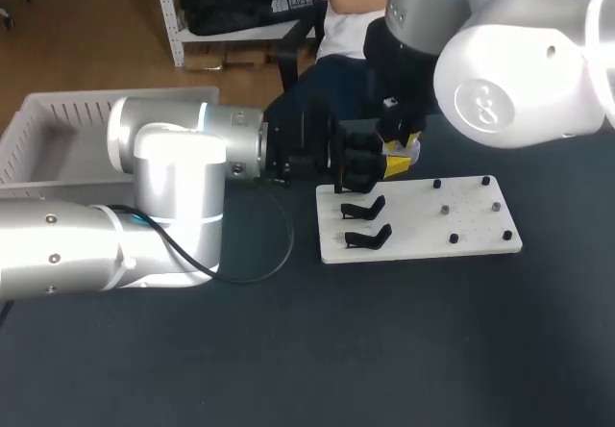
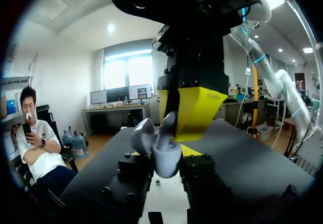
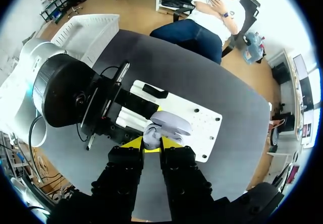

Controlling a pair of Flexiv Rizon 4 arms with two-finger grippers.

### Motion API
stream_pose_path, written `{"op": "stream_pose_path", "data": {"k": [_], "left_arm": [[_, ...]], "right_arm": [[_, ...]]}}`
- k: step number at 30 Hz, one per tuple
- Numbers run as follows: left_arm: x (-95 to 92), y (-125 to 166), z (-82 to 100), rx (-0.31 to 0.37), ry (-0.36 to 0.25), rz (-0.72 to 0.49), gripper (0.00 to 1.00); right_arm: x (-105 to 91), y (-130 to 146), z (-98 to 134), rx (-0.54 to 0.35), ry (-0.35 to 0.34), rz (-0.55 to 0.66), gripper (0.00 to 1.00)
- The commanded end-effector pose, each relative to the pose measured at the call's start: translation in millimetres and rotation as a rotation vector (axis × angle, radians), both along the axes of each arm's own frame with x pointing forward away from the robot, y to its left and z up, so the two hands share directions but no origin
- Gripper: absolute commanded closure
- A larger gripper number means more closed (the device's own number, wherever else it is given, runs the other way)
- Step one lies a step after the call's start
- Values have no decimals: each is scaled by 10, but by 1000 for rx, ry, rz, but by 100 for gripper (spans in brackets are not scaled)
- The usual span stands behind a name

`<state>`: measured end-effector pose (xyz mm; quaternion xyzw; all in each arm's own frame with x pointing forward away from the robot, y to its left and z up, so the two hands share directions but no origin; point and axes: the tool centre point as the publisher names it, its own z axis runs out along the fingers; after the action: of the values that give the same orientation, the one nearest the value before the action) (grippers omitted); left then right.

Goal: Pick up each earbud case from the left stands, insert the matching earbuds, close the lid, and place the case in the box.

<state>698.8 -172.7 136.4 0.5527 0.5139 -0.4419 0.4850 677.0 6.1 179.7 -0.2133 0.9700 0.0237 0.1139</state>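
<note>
STEP: fitting earbuds | case (image 2: pixel 165 159), lid open, gripped by left claw (image 1: pixel 360 163) in the air over the far left corner of the white board (image 1: pixel 423 220), toward the desk's far edge | right claw (image 3: pixel 151 146) pinched on what looks like an earbud (image 2: pixel 169 125), just above the case | NEXT: likely press bud straight down, let go, shut lid.

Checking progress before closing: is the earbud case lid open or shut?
Open: the earbud case has its lid tipped back off the body, in both wrist views.
</note>
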Motion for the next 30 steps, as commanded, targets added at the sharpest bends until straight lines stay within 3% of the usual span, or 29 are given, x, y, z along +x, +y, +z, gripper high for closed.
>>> {"op": "stream_pose_path", "data": {"k": [1,13,15,18,23,30], "left_arm": [[-18,-1,-12,-7,-6,7,100],[-18,-1,-12,-7,-6,7,100],[-18,-1,-12,-7,-6,7,100],[-18,-1,-12,-7,-6,7,100],[-18,-1,-12,-7,-6,7,100],[-18,-1,-12,-7,-6,7,100]], "right_arm": [[6,19,-12,-6,1,-1,100],[14,0,-28,-37,-4,8,100],[14,-1,-31,-39,-4,8,87],[11,-1,-35,-42,-5,8,80],[9,-1,-34,-44,-8,8,83],[8,-8,-26,-47,-10,7,77]]}}
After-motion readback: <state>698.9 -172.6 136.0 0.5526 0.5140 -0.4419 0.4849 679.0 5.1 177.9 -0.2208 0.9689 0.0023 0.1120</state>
